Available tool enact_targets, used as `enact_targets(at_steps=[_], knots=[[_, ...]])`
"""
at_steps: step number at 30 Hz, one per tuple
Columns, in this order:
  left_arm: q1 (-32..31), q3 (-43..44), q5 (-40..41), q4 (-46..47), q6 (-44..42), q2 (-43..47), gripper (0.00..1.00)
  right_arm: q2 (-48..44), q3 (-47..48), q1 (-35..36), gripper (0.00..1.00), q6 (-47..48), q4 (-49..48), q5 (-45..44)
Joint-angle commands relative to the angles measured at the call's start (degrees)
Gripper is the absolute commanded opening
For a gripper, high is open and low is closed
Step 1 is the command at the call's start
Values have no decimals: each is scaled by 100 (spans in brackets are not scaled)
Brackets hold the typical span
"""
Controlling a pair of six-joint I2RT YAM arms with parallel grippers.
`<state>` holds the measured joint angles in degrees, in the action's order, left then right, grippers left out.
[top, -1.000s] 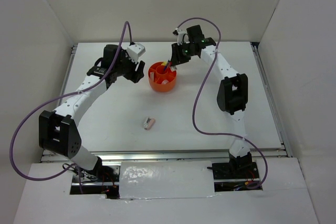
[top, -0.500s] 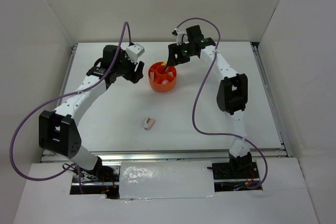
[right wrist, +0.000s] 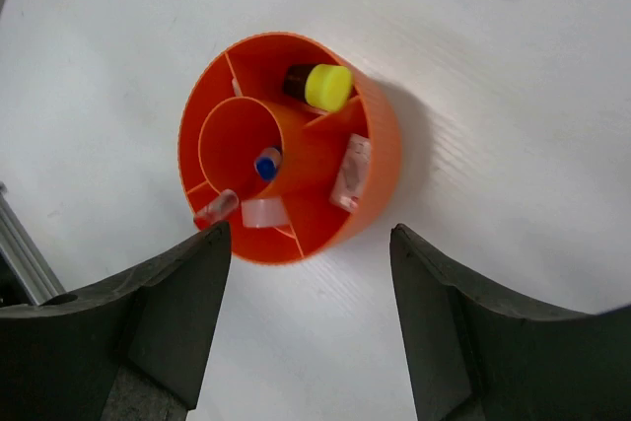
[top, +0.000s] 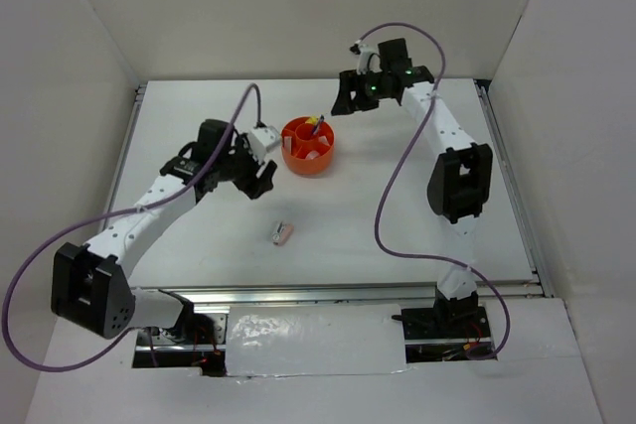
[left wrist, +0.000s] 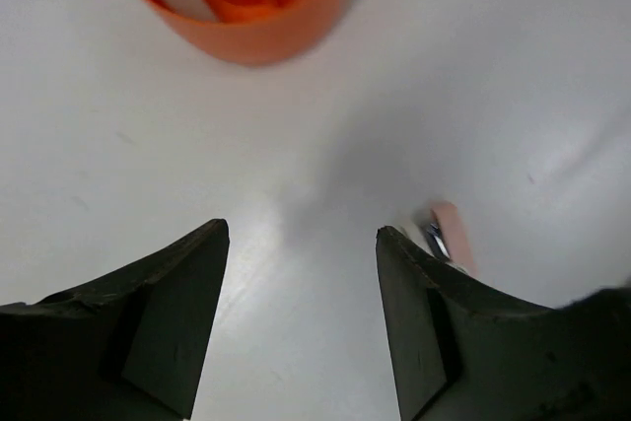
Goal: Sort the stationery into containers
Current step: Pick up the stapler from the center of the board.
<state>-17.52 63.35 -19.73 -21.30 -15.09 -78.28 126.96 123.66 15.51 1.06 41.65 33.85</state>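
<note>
The round orange organizer stands at mid-table; it also shows in the right wrist view and the left wrist view. It holds a yellow piece, a white eraser, a white tape piece and, in its central cup, a blue pen. The pink-white piece lies alone on the table, and it sits just past my right finger in the left wrist view. My left gripper is open and empty between the organizer and that piece. My right gripper is open and empty, above and behind the organizer.
White walls enclose the table on three sides. A metal rail runs along the near edge. Purple cables loop off both arms.
My left gripper has swung from the organizer's left side toward the near side, closer to the pink-white piece. My right gripper has drawn back and to the right, away from the organizer.
</note>
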Motion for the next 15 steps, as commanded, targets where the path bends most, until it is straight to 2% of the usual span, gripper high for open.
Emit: enact_targets(at_steps=[1,3,6,15], knots=[[-751,-628,-41,-577,-503,523,74,-1225,-673,-522,72,-71,-394,105],[-1268,-850,328,-647,-451,717,74,-1638,-1008,-767,72,-36,-429,140],[-1666,-1149,785,-612,-154,692,72,-2078,-1580,-996,71,-36,-456,271],[-1588,-1203,1216,-568,1236,15,60,-3141,-3126,-1349,68,-88,-499,579]])
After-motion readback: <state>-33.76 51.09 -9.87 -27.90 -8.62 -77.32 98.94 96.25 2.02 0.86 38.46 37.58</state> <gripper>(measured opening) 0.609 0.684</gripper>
